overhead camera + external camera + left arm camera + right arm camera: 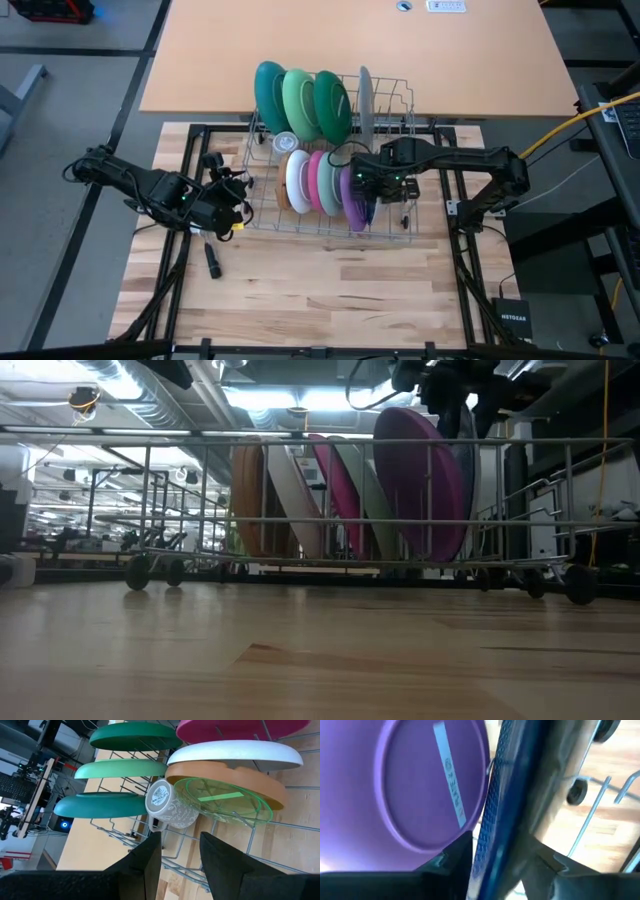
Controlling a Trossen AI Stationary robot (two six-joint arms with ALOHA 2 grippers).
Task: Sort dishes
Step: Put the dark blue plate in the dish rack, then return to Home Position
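Note:
A metal wire dish rack (262, 214) stands mid-table. Its far row holds a teal plate (268, 95), two green plates (300, 100) and a grey plate (365, 100), all on edge. Its near row holds tan, white (298, 180), pink (320, 182), pale green, purple (350, 192) and blue (369, 208) dishes on edge. My right gripper (362, 184) is above the near row's right end, opening on the blue plate (492, 810), beside the purple one (420, 785). My left gripper (181, 855) is open and empty at the rack's left side (238, 198), pointing at a white cup (167, 805). My right gripper is letting go of the blue plate's upper rim (487, 840), still between its two fingers, one finger (457, 855) on the purple plate's side, the other (545, 860) on the far side. The fingers come from above, pointing down. The plate stands on edge in the rack (468, 480).
A white cup (285, 143) lies in the rack between the two rows. A small black object (212, 262) lies on the wood table left of the rack's near corner. A tan tabletop (350, 40) lies beyond the rack. Bare wood (330, 290) lies in front.

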